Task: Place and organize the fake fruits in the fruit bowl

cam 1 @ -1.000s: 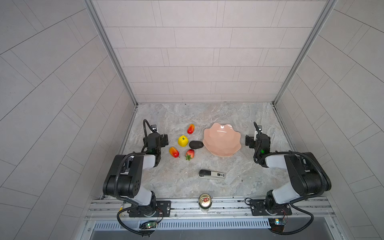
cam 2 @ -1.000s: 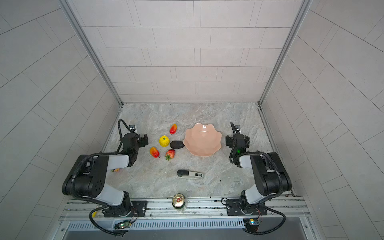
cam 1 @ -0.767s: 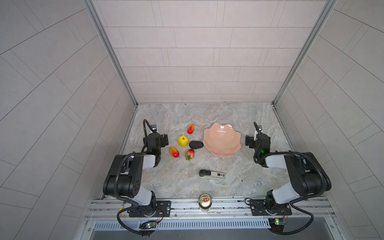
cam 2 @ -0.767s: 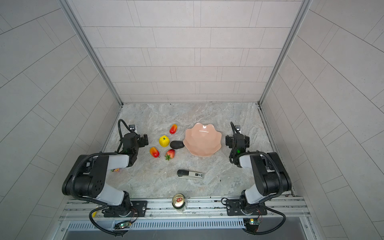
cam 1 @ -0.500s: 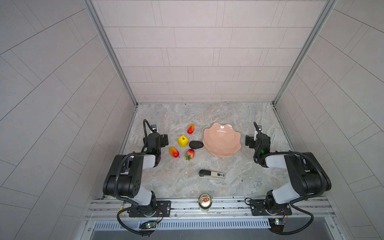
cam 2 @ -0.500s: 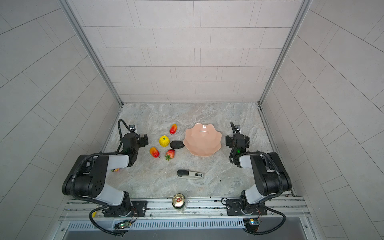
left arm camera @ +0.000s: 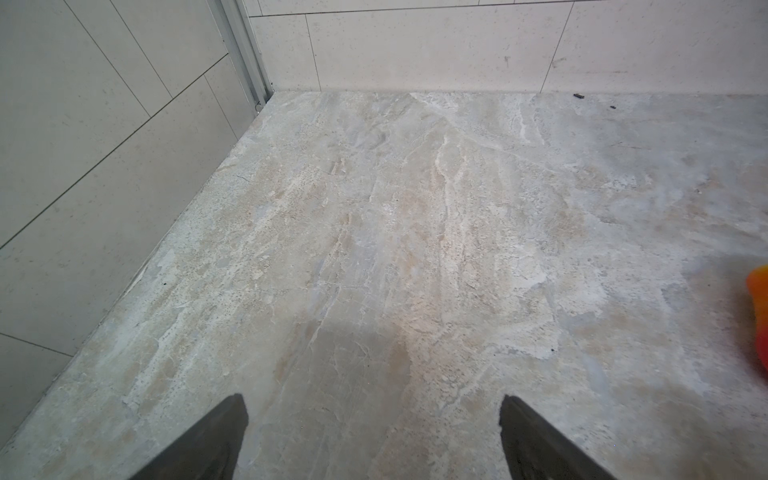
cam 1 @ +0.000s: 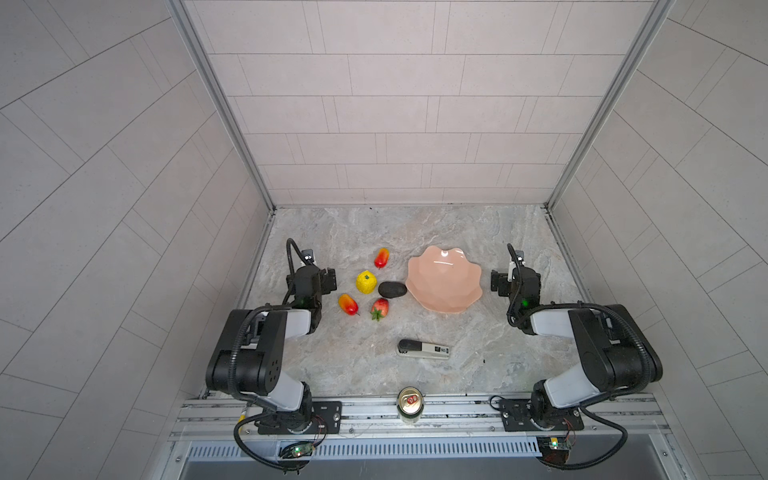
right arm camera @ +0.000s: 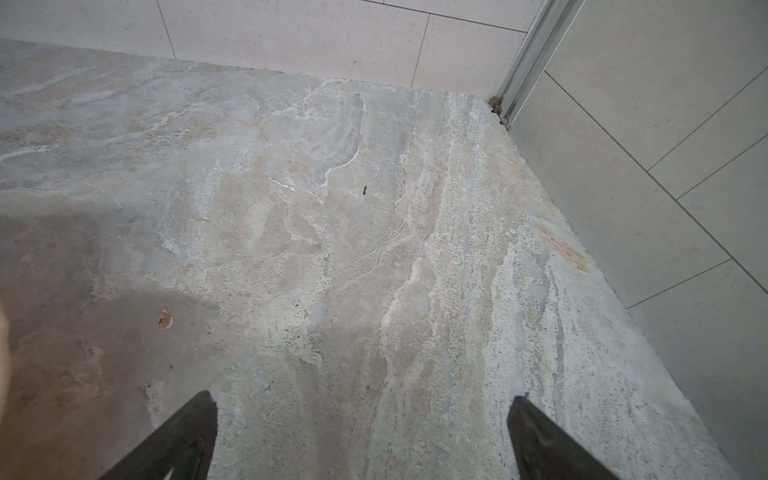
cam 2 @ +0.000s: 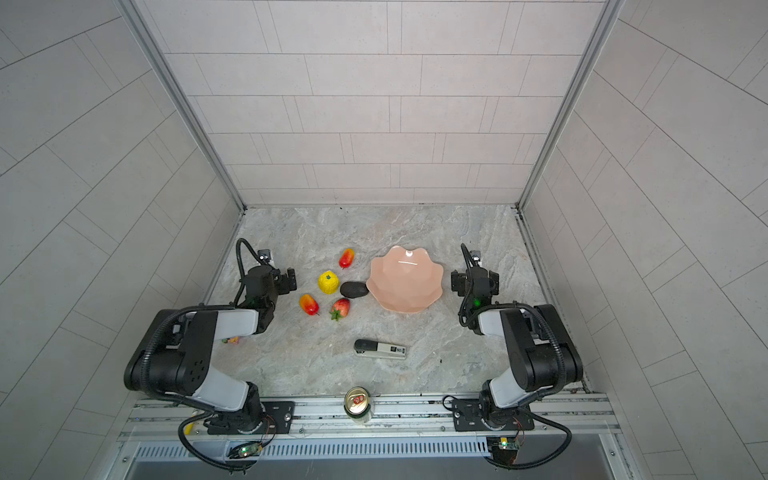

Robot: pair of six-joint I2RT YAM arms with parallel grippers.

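Observation:
The peach-pink fruit bowl (cam 1: 444, 278) (cam 2: 405, 278) sits empty on the marble floor, right of centre. The fake fruits lie in a cluster to its left. One mango (cam 1: 381, 258) (cam 2: 346, 258) is farthest back. In front of it are the yellow lemon (cam 1: 365, 282) and the dark avocado (cam 1: 392, 289), which is close to the bowl's rim. Nearest are a second mango (cam 1: 348, 304) and the strawberry (cam 1: 380, 308). My left gripper (cam 1: 311, 277) (left arm camera: 374, 405) rests low, left of the fruits, open and empty. My right gripper (cam 1: 515, 280) (right arm camera: 365, 401) rests right of the bowl, open and empty.
A black-and-grey stapler (cam 1: 423, 349) lies in front of the bowl. A metal can (cam 1: 409, 403) stands on the front rail. Tiled walls close in the floor on the left, back and right. Both arms are folded low near the front corners.

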